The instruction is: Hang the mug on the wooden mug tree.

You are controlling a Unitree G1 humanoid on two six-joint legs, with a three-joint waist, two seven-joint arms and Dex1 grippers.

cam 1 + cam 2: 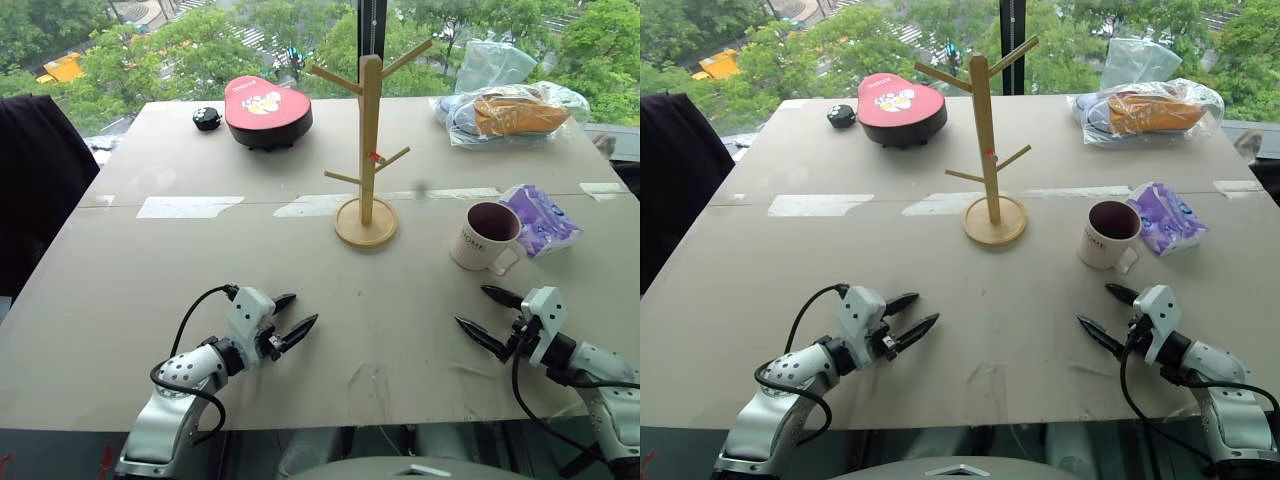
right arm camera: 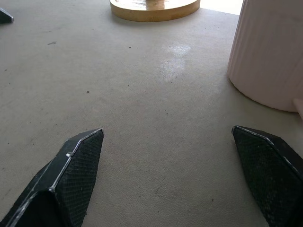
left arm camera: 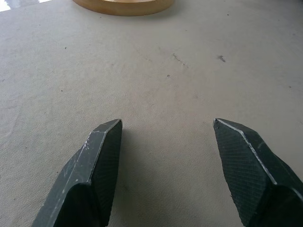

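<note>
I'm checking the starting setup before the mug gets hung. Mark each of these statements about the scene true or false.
1. The mug stands upright on the table. True.
2. The mug hangs on a peg. False: the wooden mug tree is bare.
3. The right hand holds the mug. False: it is open, short of it.
4. The left hand is open and empty. True.
5. A purple packet lies beside the mug. True.

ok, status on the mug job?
Left gripper and right gripper open, empty. Mug upright on table, right of mug tree. Path clear.
</note>
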